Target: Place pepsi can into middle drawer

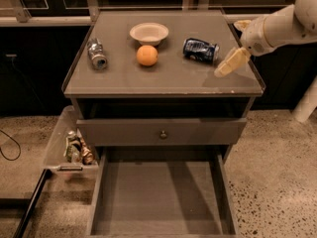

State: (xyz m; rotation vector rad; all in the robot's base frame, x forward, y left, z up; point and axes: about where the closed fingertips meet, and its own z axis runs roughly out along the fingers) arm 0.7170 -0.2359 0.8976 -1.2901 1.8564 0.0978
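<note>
So the pepsi can is lying on its side on the smooth grey cabinet top, right of the round orange and the shallow pale bowl. The tan, wedge-shaped gripper hangs just to the can's right, not touching it. It's spread wide, not pinched together. The middle drawer is pulled way out below, with a flat bare wooden floor and low walls. A silver-grey can lies far left.
</note>
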